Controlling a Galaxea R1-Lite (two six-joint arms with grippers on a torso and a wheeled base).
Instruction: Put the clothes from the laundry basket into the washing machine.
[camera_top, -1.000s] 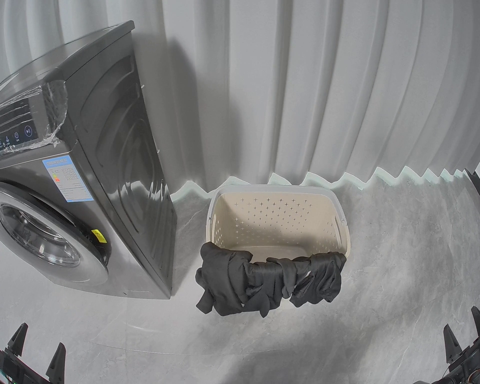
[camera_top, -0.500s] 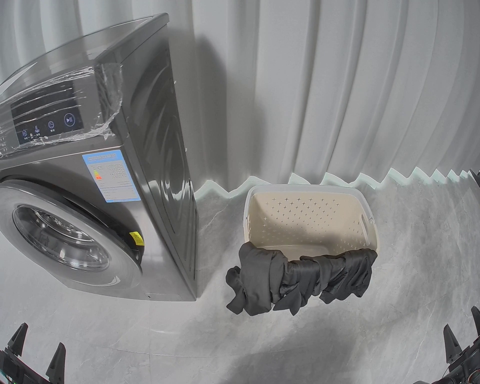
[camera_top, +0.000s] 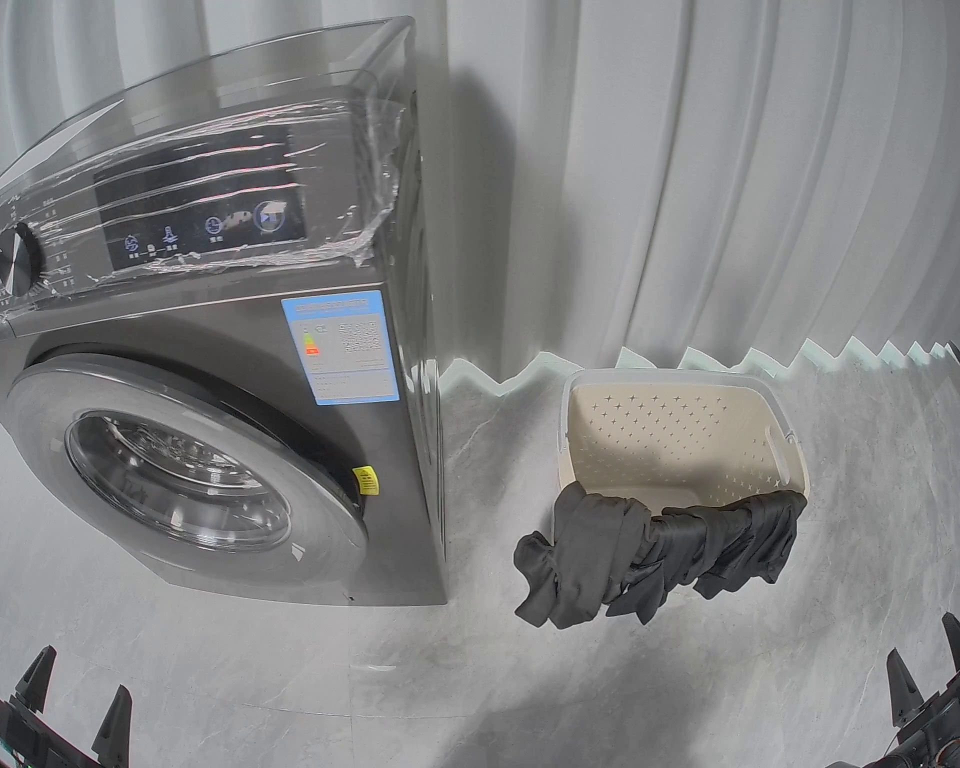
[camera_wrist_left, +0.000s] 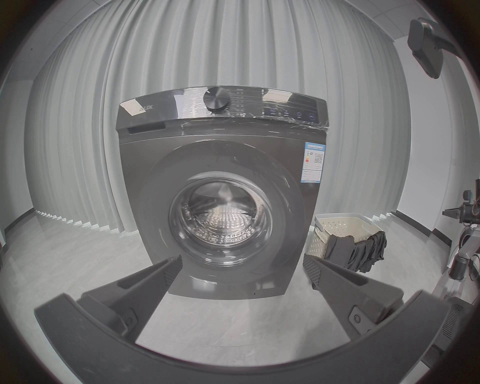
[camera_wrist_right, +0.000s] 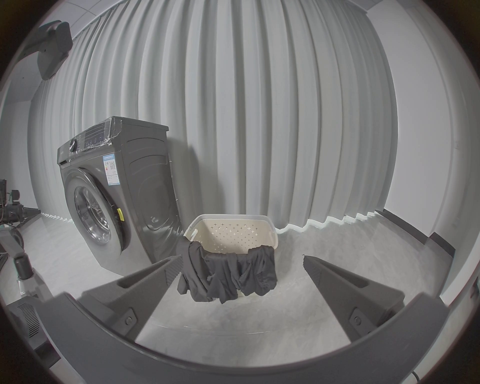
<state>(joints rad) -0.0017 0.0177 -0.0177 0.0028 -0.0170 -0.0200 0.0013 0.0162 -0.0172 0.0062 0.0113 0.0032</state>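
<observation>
Status: pre-grasp, nothing has been moved to the machine yet.

- Left tool (camera_wrist_left: 241, 264): jaws wide open, empty. The washing machine (camera_wrist_left: 220, 190) sits straight ahead of it and well apart, with the round door (camera_wrist_left: 221, 218) squarely between the fingers' line of sight. Door looks shut.
- Right tool (camera_wrist_right: 241, 262): jaws wide open, empty. The laundry basket (camera_wrist_right: 231, 220) is dead ahead of it, well apart, on the floor (camera_wrist_right: 300, 310).
- Clothes (camera_top: 640, 550): one dark bundle draped over the basket's near rim, the side facing the right tool, with part hanging down the outside wall. The inside of the basket looks otherwise bare from the head view.
- The basket stands just beside the machine's right flank, not touching it as far as I can tell.

Read: the step in hand is lining up, one tool per target.

Next, as I judge it: the left tool needs to close in on the door edge and pull it open, since there's no path into the drum otherwise. The right tool needs to advance and pinch the bundle at the rim, where the fabric is bunched. It should lift high enough for the hanging tail to clear the rim, or the light basket may drag along.
</observation>
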